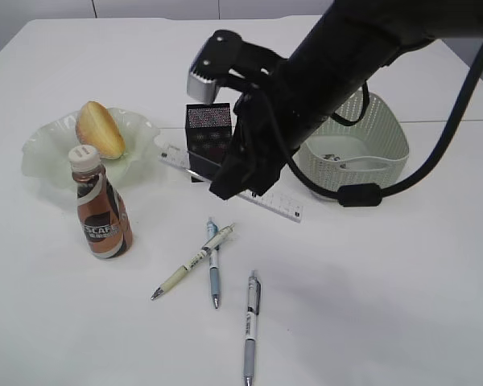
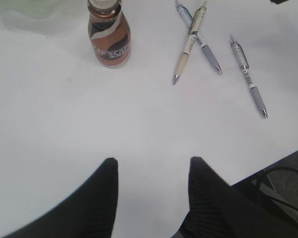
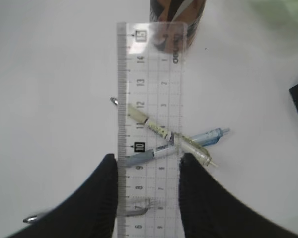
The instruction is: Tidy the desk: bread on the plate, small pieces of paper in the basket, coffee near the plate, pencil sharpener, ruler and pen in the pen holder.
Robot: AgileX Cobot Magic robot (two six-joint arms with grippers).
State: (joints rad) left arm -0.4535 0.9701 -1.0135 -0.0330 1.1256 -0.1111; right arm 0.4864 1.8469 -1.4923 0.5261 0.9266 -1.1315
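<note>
My right gripper (image 3: 146, 158) is shut on a clear plastic ruler (image 3: 149, 94) and grips its two long edges. In the exterior view the ruler (image 1: 280, 206) slants in front of the black pen holder (image 1: 208, 133), under the right arm. Three pens lie on the table: a cream one (image 1: 195, 261) crossing a blue one (image 1: 213, 269), and a grey one (image 1: 251, 318). The bread (image 1: 101, 129) lies on the pale green plate (image 1: 48, 149). The coffee bottle (image 1: 101, 213) stands in front of the plate. My left gripper (image 2: 151, 166) is open and empty over bare table. I see no pencil sharpener.
A pale green woven basket (image 1: 390, 133) stands at the right with small paper pieces (image 1: 338, 159) inside. The right arm's cable loops over the basket's front rim. The left wrist view shows the table's near edge (image 2: 283, 158) at the lower right.
</note>
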